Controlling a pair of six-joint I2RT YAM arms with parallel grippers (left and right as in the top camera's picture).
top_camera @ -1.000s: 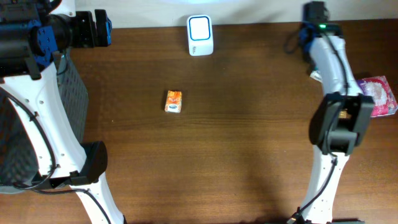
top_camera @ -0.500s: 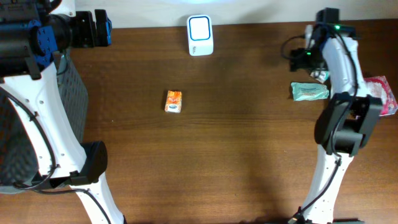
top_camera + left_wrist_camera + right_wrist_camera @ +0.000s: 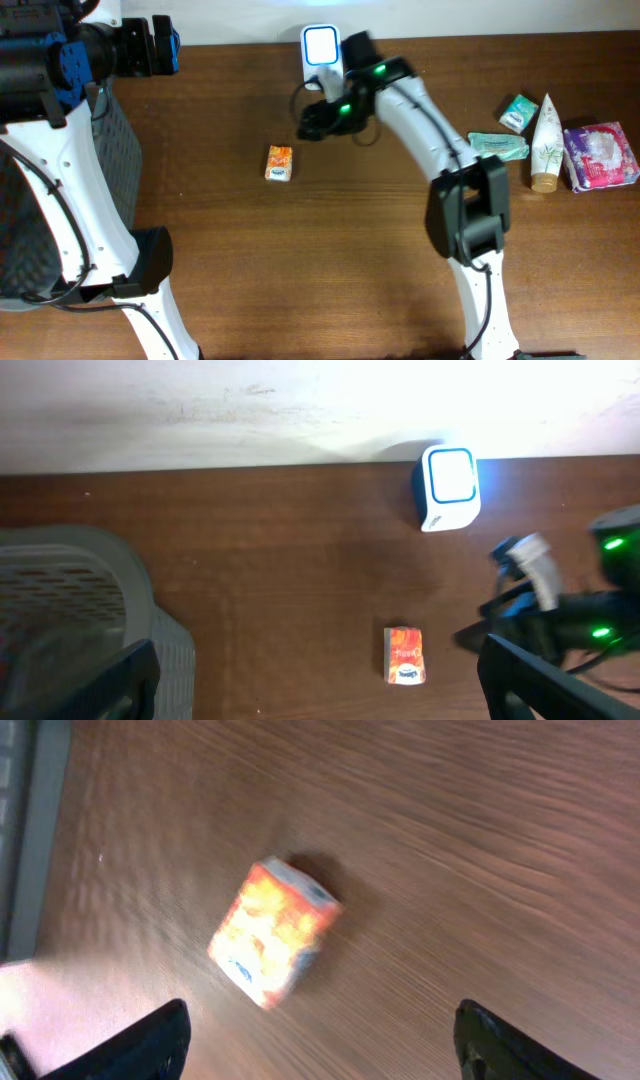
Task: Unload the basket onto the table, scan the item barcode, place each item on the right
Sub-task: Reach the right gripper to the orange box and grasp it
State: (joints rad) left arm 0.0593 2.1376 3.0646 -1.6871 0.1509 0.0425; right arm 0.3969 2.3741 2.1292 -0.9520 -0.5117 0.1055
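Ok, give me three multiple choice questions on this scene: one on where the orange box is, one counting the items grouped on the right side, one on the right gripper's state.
1. Where is the orange box relative to the scanner?
A. On top of it
B. On the bare table, apart from it
C. Leaning against it

2. How many items lie grouped at the right side?
A. Two
B. Four
C. Seven

3. What state is the right gripper in?
A. Open and empty
B. Shut on the box
C. Shut on the scanner

Answers: 1 B, the box lies alone on the wood. 2 B, a teal packet, small teal box, tube and pink pack. 3 A, the wrist view shows its fingers spread, with the box lying free below.
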